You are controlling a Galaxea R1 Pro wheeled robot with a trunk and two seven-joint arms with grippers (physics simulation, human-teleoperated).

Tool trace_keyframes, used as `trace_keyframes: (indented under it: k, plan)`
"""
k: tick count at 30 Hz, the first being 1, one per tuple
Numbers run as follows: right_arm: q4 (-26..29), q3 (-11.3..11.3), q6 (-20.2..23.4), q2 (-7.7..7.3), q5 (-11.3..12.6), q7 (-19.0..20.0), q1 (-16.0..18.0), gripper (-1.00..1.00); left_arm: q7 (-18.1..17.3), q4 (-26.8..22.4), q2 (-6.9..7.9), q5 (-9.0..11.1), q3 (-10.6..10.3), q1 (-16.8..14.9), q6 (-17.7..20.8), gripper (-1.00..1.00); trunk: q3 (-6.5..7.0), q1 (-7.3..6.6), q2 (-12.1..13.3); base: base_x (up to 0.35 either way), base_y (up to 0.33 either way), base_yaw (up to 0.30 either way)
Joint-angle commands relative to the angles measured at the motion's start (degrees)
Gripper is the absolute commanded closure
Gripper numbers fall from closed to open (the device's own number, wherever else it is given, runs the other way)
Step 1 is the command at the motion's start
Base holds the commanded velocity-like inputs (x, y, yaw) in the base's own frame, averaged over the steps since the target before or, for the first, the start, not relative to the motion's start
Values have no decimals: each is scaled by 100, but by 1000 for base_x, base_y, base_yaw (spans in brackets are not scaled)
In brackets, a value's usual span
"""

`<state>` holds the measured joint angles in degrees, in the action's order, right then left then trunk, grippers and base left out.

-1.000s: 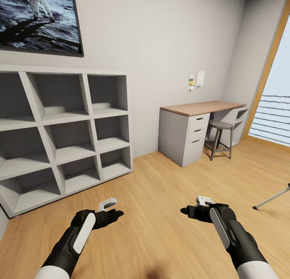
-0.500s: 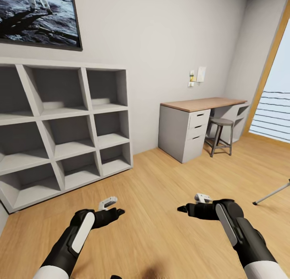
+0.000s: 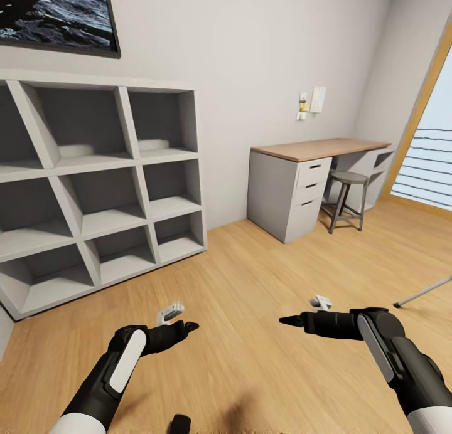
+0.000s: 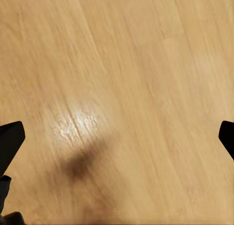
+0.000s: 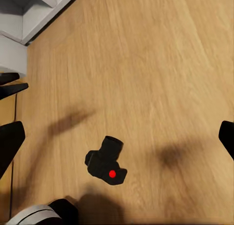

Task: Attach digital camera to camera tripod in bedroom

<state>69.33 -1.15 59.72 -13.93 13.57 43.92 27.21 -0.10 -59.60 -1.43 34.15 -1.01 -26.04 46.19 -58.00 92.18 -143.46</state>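
Tools both empty, jaws spread: right tool (image 3: 300,322) over floor (image 3: 263,283), left tool (image 3: 179,327) level beside it. Camera (image 5: 107,163) on floor beneath right tool, ungrasped. Tripod (image 3: 424,292) leg at right edge, well apart. View has swung since a second ago; right arm now reaches further inward, likely lining up camera pickup.

The camera (image 5: 107,164) is matte black with a red button. The floor (image 3: 263,277) is pale honey wood planks. The shelf unit (image 3: 100,183) is grey, the desk (image 3: 301,183) grey with a brown wood top.
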Motion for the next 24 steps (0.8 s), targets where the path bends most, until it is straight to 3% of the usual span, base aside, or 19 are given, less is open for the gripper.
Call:
trace_keyframes:
  k: [1, 24]
  plan:
    - [-4, -7, 28, -8, -8, 55, 3, -100, -4, -3, 0, 4, 4, -2, 19, -100, -28, 1, -4, 0, 0, 0]
    - [-25, -8, 28, -40, -5, 142, 1, -100, 40, -18, -12, -58, -14, 1, -13, -100, -538, 60, -35, 0, 0, 0]
